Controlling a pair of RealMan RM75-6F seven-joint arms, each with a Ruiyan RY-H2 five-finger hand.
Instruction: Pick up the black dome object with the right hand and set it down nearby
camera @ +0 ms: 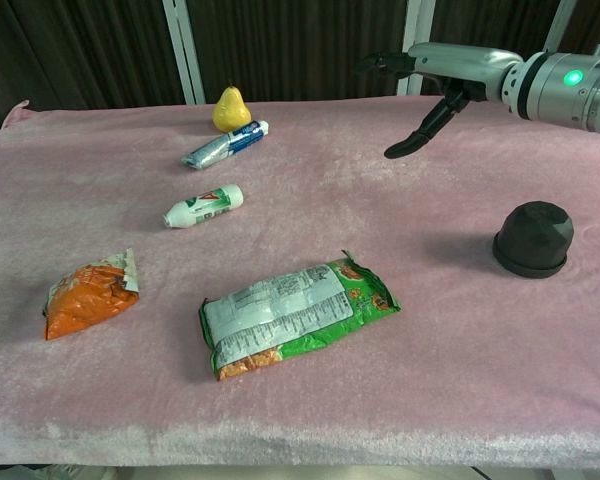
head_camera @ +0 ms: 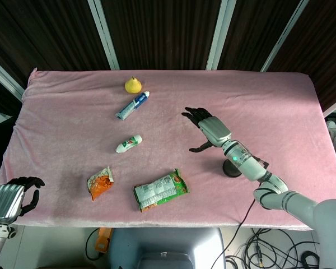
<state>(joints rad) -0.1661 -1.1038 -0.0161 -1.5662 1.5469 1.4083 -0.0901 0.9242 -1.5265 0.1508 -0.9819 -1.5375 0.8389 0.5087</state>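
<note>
The black dome object [camera: 533,238] stands on the pink cloth at the right; in the head view the black dome object [head_camera: 231,169] is mostly hidden under my right forearm. My right hand [head_camera: 205,127] hovers above the table, left of and beyond the dome, fingers spread and holding nothing; the chest view shows the right hand [camera: 427,85] high up, well clear of the dome. My left hand [head_camera: 15,197] hangs off the table's front left corner, fingers curled loosely, nothing in it.
A green snack packet [head_camera: 161,189], an orange snack bag [head_camera: 99,183], a small white bottle [head_camera: 128,144], a toothpaste tube [head_camera: 133,105] and a yellow pear [head_camera: 133,85] lie on the pink table cloth [head_camera: 280,106], all left of the dome.
</note>
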